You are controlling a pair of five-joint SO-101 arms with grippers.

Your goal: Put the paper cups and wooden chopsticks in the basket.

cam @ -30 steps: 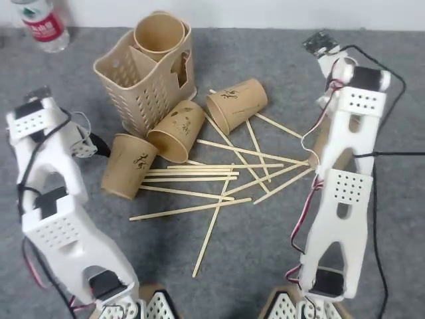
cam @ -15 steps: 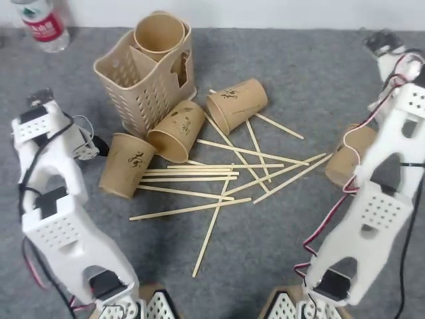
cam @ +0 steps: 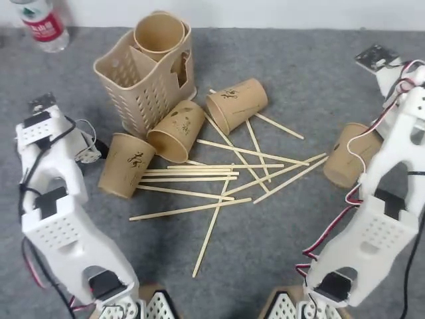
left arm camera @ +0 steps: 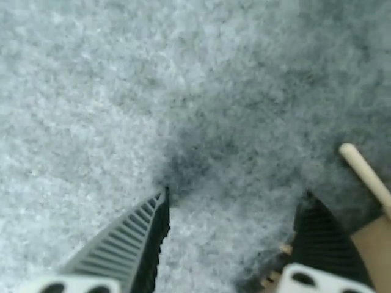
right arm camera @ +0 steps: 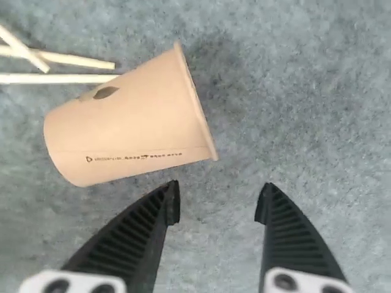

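1. My left pincer (left arm camera: 235,204): released and empty, jaws wide. It sits low over the grey felt-covered counter (cam: 279,60), at the left edge of the spread.
2. First brown paper cup (cam: 126,166): lies on its side, just beside the left pincer.
3. Beige perforated plastic basket (cam: 133,93): leans at the back left. One upright paper cup (cam: 159,33) is already in its rear compartment.
4. Two middle cups (cam: 178,129) (cam: 236,104): both on their sides against or near the basket's foot.
5. Pale wooden chopsticks (cam: 199,176): a loose, crossed scatter across the centre, flat on the felt.
6. Far-right cup (right arm camera: 128,131): on its side, with chopstick ends just beside it.
7. My right pincer (right arm camera: 219,198): released and empty, its tips near the far-right cup but not touching it.

Handling, as I judge it:
- Cups: very light and thin-walled, so they dent easily. I would grip across the rim with one finger inside the mouth and close gently.
- Chopsticks: light, stiff and slim, likely to roll or sink into the felt. I would pinch near mid-length, one or a few at a time, and drop them end-first into the basket.
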